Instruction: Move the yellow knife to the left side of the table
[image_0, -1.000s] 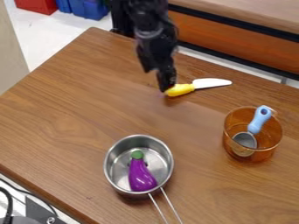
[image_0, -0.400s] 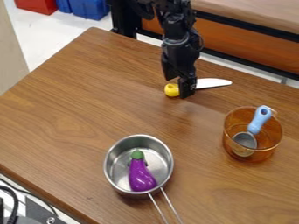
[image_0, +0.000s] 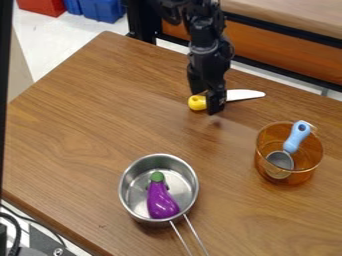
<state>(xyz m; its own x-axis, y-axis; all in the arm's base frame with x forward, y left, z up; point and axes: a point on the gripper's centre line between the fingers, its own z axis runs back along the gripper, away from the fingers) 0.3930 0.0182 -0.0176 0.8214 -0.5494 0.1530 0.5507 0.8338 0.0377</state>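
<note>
One yellow-handled knife (image_0: 246, 95) lies near the far edge of the worktop (image_0: 100, 110), blade toward view right. You have the fingers (image_0: 216, 102) parted, straddling its handle (image_0: 196, 103). Note the pan (image_0: 127, 202) holding an eggplant (image_0: 161, 201) and the amber container (image_0: 304, 165) holding a blue-handled utensil (image_0: 296, 136).

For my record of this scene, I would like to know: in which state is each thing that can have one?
Yellow knife: lying on the table, handle partly hidden by the claw.
Claw: lowered at the knife's handle.
Metal pan: upright, uncovered, holding the eggplant.
Eggplant: lying in the pan.
Amber container: upright, open, holding the utensil.
Blue-handled utensil: leaning, handle end up.
</note>
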